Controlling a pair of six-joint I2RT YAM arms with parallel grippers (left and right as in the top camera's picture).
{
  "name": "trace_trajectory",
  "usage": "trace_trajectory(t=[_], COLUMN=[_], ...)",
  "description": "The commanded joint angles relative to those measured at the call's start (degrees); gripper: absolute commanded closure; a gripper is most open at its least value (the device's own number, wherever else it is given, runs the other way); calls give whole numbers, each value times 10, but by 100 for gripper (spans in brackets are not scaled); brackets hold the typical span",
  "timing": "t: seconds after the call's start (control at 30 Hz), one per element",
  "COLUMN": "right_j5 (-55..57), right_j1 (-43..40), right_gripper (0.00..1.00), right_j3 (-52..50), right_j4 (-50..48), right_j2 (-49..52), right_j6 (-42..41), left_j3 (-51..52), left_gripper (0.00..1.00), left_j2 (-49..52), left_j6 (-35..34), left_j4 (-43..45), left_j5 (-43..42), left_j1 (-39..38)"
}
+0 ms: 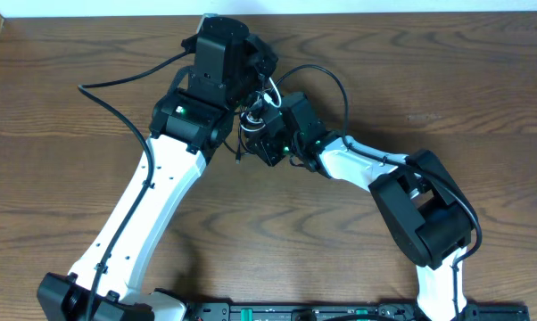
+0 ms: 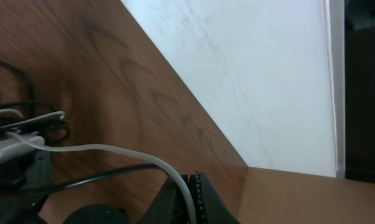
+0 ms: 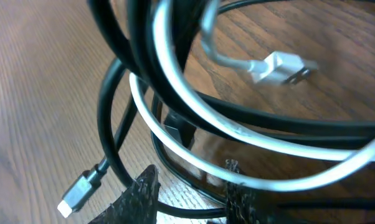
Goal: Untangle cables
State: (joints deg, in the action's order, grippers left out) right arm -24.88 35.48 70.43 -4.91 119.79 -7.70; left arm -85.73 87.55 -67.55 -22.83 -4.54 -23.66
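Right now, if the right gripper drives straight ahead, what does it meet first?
Likely the black cable loop just beyond the right gripper, with the white cable right behind it; depth is unclear.

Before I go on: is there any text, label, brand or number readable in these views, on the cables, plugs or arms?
None can be read in any view.
On the white cable, the black cable and their plugs: no print visible.
On the base rail in the overhead view: small green specks, too small to read.
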Motion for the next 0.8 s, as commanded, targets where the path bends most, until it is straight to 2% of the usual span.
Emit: trace_trajectory(t=[0.0,0.27,0.43,0.77], right_j5=[-39,-160,-165,21], right_j1=[-15,-37,-30,19], right_gripper=[70,65,63,57], right_j3=[0,0,0,0], right_j4=[2,-7,-7,-38], right_j2=[-7,-7,-6,2], right_j6=[-8,6,47,50], left_j3=[-4,-4,-4,-4], left_gripper=[93,93,93,92], left_j2=[-15,-15,-15,-15], left_j6=[-3,-3,-3,-7], left_j4=[0,3,11,13], left_j5=[5,5,5,5], left_j1=[2,2,1,1])
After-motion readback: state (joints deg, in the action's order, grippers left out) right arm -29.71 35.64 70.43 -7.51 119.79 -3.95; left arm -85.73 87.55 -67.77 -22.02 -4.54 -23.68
